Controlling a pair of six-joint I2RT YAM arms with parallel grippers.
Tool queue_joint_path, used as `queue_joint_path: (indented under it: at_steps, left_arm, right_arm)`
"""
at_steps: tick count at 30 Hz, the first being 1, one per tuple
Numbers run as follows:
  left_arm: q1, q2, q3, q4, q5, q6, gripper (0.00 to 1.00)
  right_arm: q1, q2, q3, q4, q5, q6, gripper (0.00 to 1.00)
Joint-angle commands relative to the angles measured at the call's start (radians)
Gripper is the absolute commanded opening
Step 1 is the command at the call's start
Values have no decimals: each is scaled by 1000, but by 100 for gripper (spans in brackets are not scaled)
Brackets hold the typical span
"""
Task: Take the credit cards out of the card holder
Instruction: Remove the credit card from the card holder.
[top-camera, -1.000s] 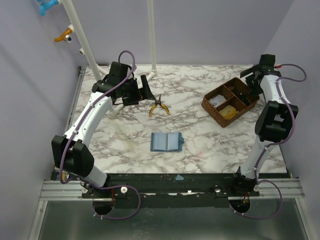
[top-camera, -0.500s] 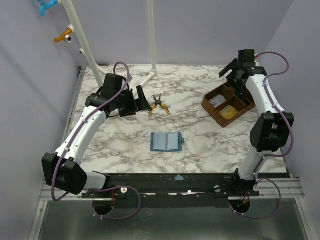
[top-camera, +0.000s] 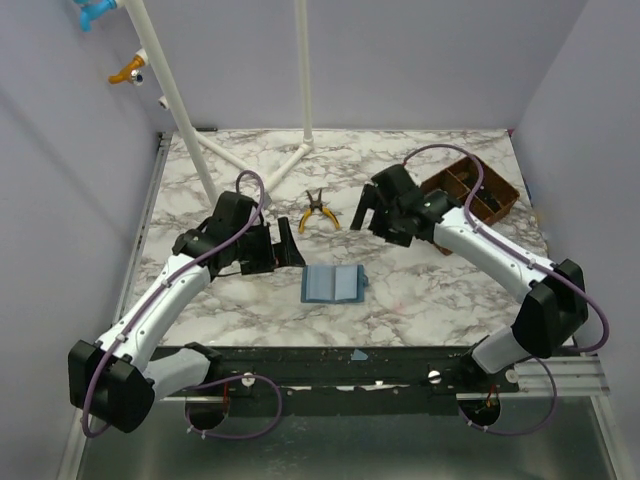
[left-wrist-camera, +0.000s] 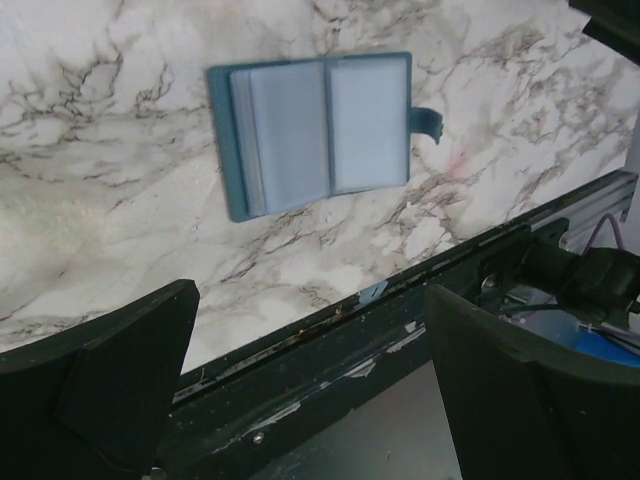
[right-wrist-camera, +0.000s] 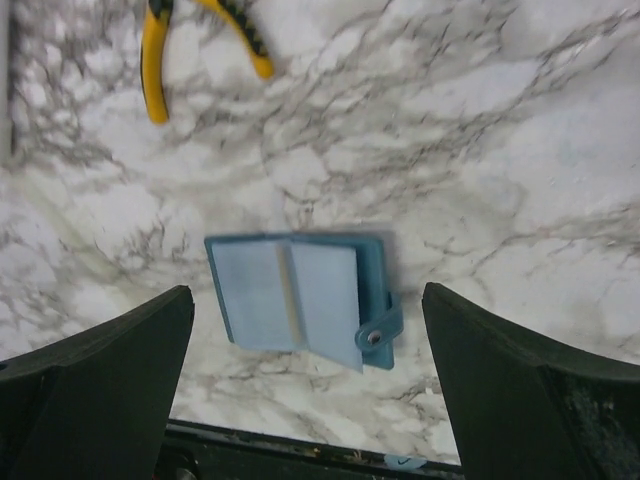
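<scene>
The card holder (top-camera: 335, 284) lies on the surface (top-camera: 420, 295), centre front. Pliers (top-camera: 318, 212) lie behind it. The tray (top-camera: 495, 200) sits rear right.

Nothing readable here, tbh: no text, label, brand, number or sign can be made out in any view. The pale inner pockets of the small flat blue card holder (left-wrist-camera: 318, 130), lying open on the marble, are seen too soft for any card print to be read.
</scene>
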Motion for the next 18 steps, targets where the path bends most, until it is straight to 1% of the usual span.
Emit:
queue_joint_path:
  at_steps: [1,5,8,12,16,18]
  left_arm:
    - [-16,-53,-109,85,-32,-21,98]
    - [-16,-85,-171,119,-48,-19,99]
    - [-16,-113,-211,149,-68,-22,99]
    - [-16,-149,-261,203,-64,-51,99]
    - [-16,-166,-294,248,-68,-78,99]
    - [-16,-174,-307,268,-67,-94,98]
  right_arm:
    - [164,-49,-109,69,105,89,100]
    - [315,-47,-167,119,153,148,100]
    - [384,-23,-218,172,174,175,99]
    - [411,24,-270,246,142,182,94]
    - [421,70,-253,242,152,137,88]
    - [422,89,-229,239,155,101,88]
